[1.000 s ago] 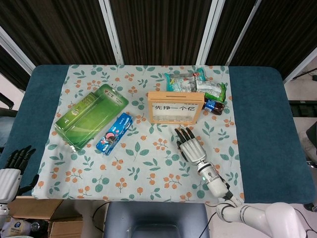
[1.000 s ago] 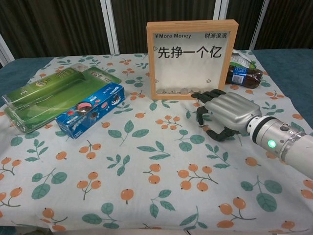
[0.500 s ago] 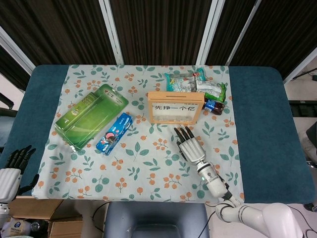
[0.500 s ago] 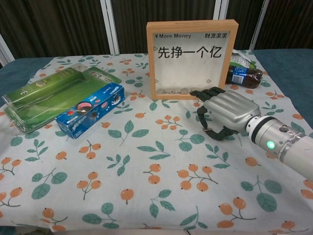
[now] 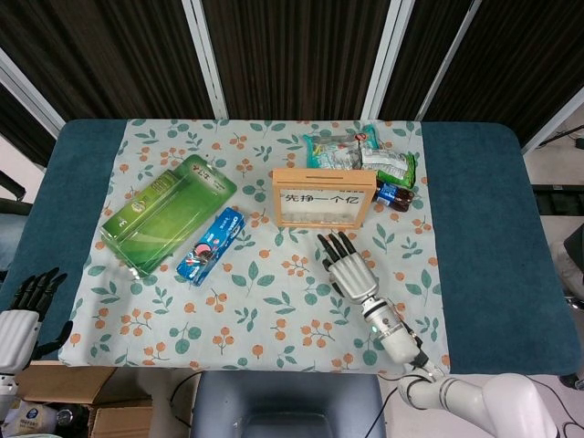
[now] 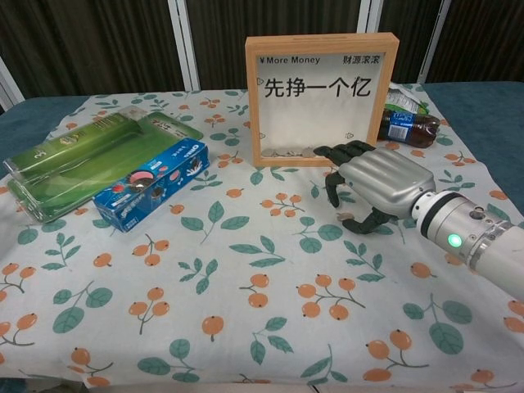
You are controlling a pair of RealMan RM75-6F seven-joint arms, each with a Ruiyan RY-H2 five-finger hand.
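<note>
Tabletop (image 5: 474, 228) with floral cloth (image 5: 274, 301) over the middle. Left robot hand (image 5: 27, 297) is raised above the near-left corner of the tabletop, fingers spread, holding nothing. Next along: green box (image 5: 166, 213) lying flat, blue cookie box (image 5: 211, 245) just beside its near-right edge. Centre: wooden framed sign (image 6: 321, 98) standing upright, coins visible along its bottom. Right robot hand (image 6: 372, 187) is palm-down just in front of the sign's right lower corner, fingertips near the frame (contact not clear), fingers apart and slightly curled, nothing in it. Behind the sign on the right: dark bottle (image 6: 407, 128) on its side, snack packets (image 5: 360, 155) beyond it.
</note>
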